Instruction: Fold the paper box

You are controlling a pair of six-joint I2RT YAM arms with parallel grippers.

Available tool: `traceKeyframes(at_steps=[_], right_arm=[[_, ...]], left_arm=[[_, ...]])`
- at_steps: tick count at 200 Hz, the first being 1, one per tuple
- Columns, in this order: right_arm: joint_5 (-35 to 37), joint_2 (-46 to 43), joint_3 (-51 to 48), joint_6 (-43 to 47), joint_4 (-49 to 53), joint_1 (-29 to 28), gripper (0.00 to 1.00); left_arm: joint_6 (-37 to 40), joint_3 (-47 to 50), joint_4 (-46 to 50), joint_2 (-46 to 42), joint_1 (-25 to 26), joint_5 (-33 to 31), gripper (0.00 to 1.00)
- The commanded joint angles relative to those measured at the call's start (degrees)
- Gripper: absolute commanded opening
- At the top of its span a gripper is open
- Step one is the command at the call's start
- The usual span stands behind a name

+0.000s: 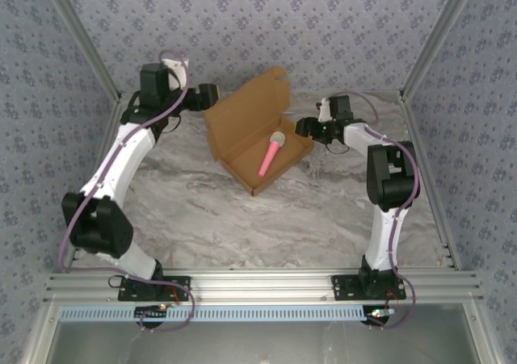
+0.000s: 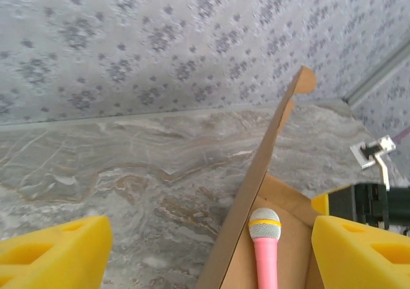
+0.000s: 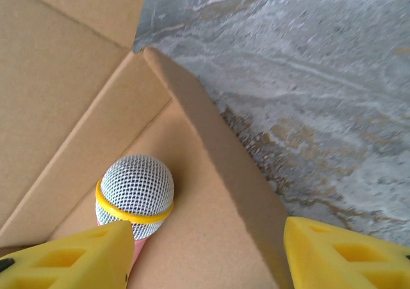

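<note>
So the box (image 1: 242,126) sits open toward the back of the tabletop (image 1: 242,227), lid tilted up, with a pink mic (image 1: 271,154) lying inside. Left pincer (image 1: 208,96) is spread wide in the air near the lid's edge. Right pincer (image 1: 305,127) is spread astride the box's side wall.

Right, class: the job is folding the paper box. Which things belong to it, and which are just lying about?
Belongs: plain brown cardboard box, open; left gripper; right gripper.
Lying about: pink toy microphone with grey mesh head, inside the box.
</note>
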State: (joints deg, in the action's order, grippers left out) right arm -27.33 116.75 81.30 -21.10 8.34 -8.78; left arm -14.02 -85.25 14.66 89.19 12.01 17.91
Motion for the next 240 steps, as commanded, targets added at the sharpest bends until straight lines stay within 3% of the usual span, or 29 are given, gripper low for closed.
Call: traceKeyframes(at_steps=[1,56,98,128,156,192,240], right_arm=[[-1.9,-3.0,-4.2,0.6,0.3,-0.9,0.65],[1.1,-11.5,-17.4,-1.3,-5.2,-6.7,0.64],[10.7,-18.8,-21.1,3.0,-3.0,-8.8,0.66],[15.3,-20.9,-17.3,11.2,-3.8,-8.4,0.67],[14.1,-17.7,-10.0,19.6,-6.0,-7.6,0.67],[11.5,-12.3,-2.4,23.5,-7.0,-5.7,0.67],[6.0,-5.2,7.3,28.2,-4.1,-4.9,0.66]], left_arm=[[-3.2,6.8,-6.3,-6.8,-2.4,-2.4,0.81],[-4.9,27.4,-16.2,-18.0,-5.3,-5.3,0.82],[-3.3,35.9,-21.8,-20.1,-7.7,-3.2,0.83],[1.4,35.9,-23.9,-16.6,-8.0,-2.2,0.84],[6.6,33.3,-24.9,-11.6,-8.5,0.7,0.84],[9.1,32.5,-27.5,-8.2,-8.4,3.6,0.82],[10.0,29.3,-25.2,-4.7,-8.4,6.3,0.68]])
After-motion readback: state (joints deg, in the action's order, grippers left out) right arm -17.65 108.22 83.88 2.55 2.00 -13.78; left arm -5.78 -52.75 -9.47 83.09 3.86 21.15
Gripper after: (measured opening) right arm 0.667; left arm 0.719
